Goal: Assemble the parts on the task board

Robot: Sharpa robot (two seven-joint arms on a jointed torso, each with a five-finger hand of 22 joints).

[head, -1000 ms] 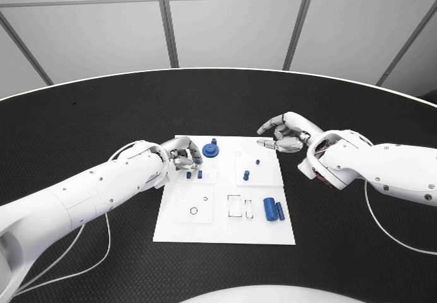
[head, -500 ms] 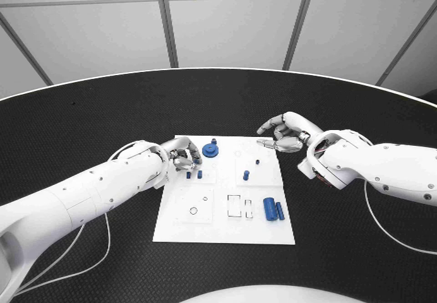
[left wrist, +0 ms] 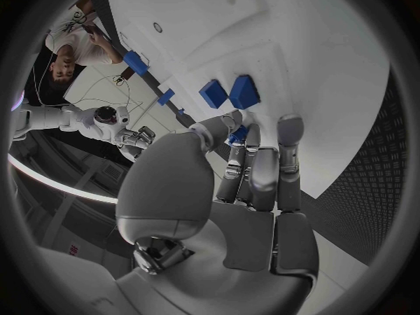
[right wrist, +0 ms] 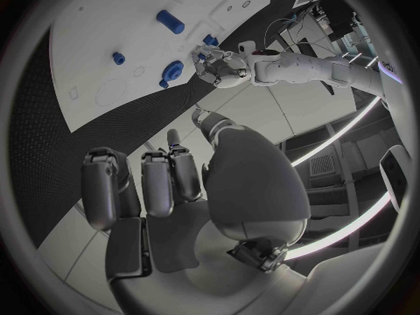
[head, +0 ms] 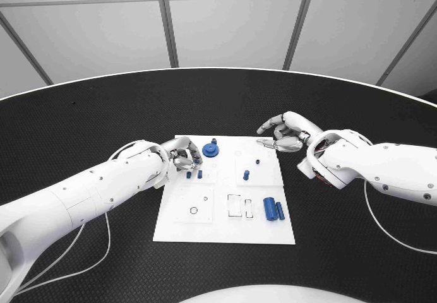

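The white task board (head: 228, 221) lies in the middle of the table. My left hand (head: 185, 155) hovers over its upper left part, fingers curled. In the left wrist view this hand (left wrist: 249, 182) pinches a small blue part (left wrist: 236, 134) between thumb and fingers, close to two blue blocks (left wrist: 229, 92) in the board. A round blue part (head: 210, 149) and a small peg (head: 214, 141) stand just right of that hand. My right hand (head: 285, 136) hangs at the board's upper right corner, fingers curled in with nothing in them (right wrist: 166, 189).
A blue cylinder (head: 269, 209) and a thin blue bar (head: 280, 211) lie at the board's lower right. A blue peg (head: 247, 173) stands near the board's middle. Black table (head: 109, 113) surrounds the board on all sides.
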